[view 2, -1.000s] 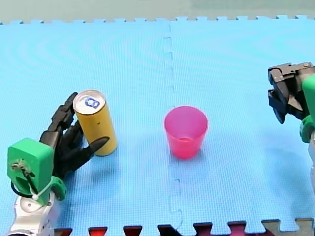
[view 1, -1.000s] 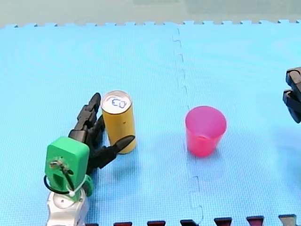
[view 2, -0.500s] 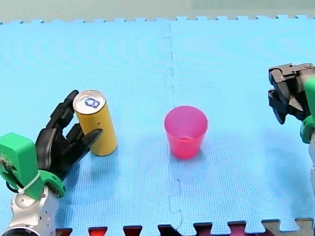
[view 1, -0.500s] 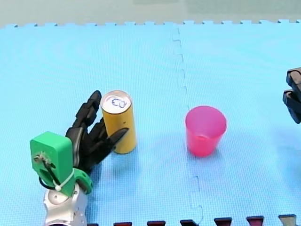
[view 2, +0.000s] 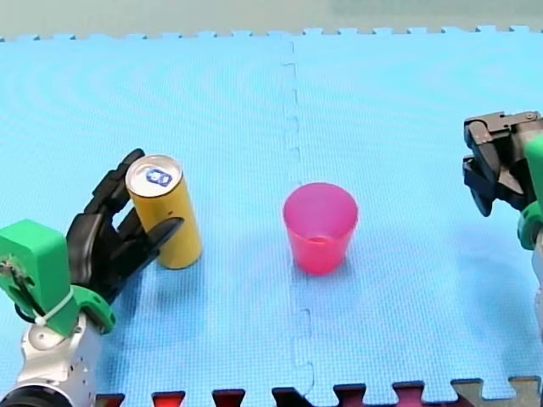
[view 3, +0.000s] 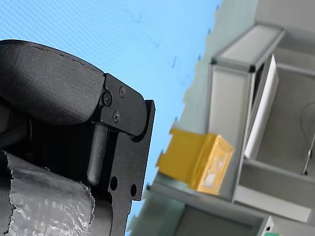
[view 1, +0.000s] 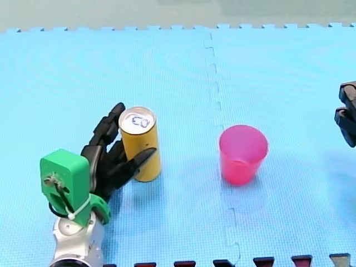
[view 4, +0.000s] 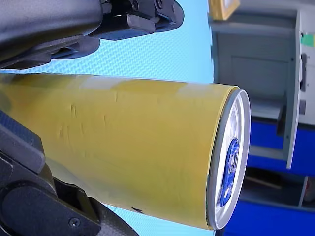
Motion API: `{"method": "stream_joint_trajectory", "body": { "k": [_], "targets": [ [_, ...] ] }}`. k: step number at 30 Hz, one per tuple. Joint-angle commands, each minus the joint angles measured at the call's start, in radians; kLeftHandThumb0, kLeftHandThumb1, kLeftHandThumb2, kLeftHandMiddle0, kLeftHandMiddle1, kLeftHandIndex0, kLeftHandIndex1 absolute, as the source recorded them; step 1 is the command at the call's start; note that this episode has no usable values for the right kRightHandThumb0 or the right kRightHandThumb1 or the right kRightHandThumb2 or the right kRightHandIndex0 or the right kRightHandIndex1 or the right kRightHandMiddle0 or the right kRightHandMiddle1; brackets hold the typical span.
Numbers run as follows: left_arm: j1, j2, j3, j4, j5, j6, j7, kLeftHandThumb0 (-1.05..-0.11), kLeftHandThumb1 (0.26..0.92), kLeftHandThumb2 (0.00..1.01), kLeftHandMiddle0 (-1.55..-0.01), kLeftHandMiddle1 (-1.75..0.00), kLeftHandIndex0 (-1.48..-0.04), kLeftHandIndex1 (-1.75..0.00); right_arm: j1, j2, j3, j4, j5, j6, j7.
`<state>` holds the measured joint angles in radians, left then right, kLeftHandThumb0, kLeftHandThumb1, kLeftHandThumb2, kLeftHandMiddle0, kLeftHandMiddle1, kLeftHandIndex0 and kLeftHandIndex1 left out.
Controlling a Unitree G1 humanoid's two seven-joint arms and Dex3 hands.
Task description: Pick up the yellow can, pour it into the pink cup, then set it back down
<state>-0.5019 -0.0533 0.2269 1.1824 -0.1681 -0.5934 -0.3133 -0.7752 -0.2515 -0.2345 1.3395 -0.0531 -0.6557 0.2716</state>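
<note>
- While my left hand (view 1: 114, 156) sits at the near left of the mat (view 1: 178, 72), its fingers (view 1: 108, 125) are curled narrow round the can (view 1: 142, 147). The thumb lies across the front and the others are behind. The can stands upright on the mat, not yet lifted.
- My thumb is low on a tall can. If the squeeze is loose, I judge the can could slip or lean over as I raise it.
- A seam (view 1: 214, 72) in the mat runs between can and cup. It looks flat and should not trouble a carried can.
- The cup (view 1: 242, 154) stands upright, well apart to the right, with nothing between it and the can. It looks light, so a knock from the can or my knuckles could topple it. Tilting too soon would spill onto the mat.
- My right hand (view 2: 496, 165) is at the far right edge, holds nothing, and is clear of the path.
</note>
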Motion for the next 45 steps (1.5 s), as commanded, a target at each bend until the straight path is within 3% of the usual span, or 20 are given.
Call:
{"method": "stream_joint_trajectory", "body": {
  "k": [1,11,23,45],
  "targets": [
    [-0.003,0.010,-0.003,-0.001,0.003,0.004,-0.013,-0.765,0.656,0.00,-0.30,0.00,-0.25,-0.01,0.002,-0.002,-0.002,0.001,0.002,-0.001,-0.002],
    [-0.010,0.028,-0.020,-0.008,0.026,-0.006,-0.014,-0.796,0.682,0.01,-0.30,0.00,-0.27,0.00,-0.002,-0.001,0.001,0.002,-0.001,0.005,0.002],
    [-0.033,0.034,-0.030,0.000,0.035,0.019,-0.018,-0.862,0.701,0.00,-0.31,0.00,-0.27,0.00,-0.004,0.009,0.009,0.002,-0.008,0.009,-0.016],
    [-0.070,0.017,0.017,0.021,-0.038,0.109,-0.154,-0.690,0.659,0.00,-0.29,-0.01,-0.28,-0.01,-0.005,0.019,0.000,0.000,0.003,0.014,-0.026]
  ]
}}
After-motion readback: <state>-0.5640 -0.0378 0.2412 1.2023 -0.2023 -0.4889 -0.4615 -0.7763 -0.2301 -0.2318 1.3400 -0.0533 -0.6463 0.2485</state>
